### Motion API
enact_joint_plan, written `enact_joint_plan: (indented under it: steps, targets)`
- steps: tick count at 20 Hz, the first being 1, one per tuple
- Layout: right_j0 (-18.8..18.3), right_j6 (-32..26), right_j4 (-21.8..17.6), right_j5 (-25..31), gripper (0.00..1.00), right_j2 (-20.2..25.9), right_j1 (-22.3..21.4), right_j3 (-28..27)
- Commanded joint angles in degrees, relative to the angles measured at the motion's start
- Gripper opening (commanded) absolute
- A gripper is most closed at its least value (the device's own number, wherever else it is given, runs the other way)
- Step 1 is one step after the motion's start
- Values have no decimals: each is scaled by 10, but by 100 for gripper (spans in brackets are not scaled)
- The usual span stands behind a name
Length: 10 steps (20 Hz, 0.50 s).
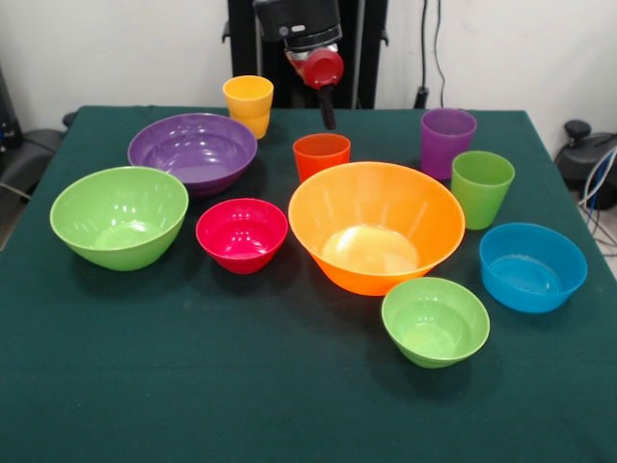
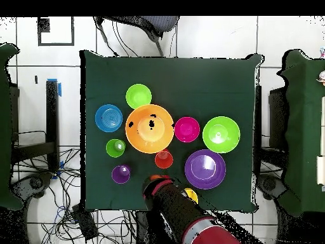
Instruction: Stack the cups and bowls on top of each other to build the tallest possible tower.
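1. Nothing is stacked yet: every bowl and cup stands alone and upright on the green table.
2. Bowls, front view: big orange bowl at centre; purple bowl behind and to its left; big light green bowl furthest left; magenta-red bowl between the big green and the orange; small light green bowl nearest the camera, just in front of the orange; blue bowl at the right.
3. Cups: orange cup just behind the orange bowl's rim; yellow cup at the back beside the purple bowl; purple cup and green cup back right, close together.
4. Gripper hangs at the back of the table, just behind the orange cup. It carries nothing. Only one dark finger shows clearly below the red wrist, so I cannot tell its opening.
5. Key relation: the orange cup lies just in front of the gripper and a little below it, nearest of all; the yellow cup is next, to the side. The orange bowl sits directly beyond the orange cup on the same line.
6. Judgement: task at its start; the widest bowl would likely serve as base
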Motion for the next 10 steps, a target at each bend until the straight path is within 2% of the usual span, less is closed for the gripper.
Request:
enact_joint_plan:
  steps: [1, 5, 8, 9, 10]
  targets:
    - [4, -40, -33, 33, 0, 7, 28, -31]
    - [1, -35, -26, 36, 0, 8, 25, -29]
    - [-3, -26, -14, 12, 0, 14, 16, -26]
    - [-6, -24, -11, 10, 100, 18, 14, -25]
    - [-15, -24, -8, 14, 100, 29, 12, -22]
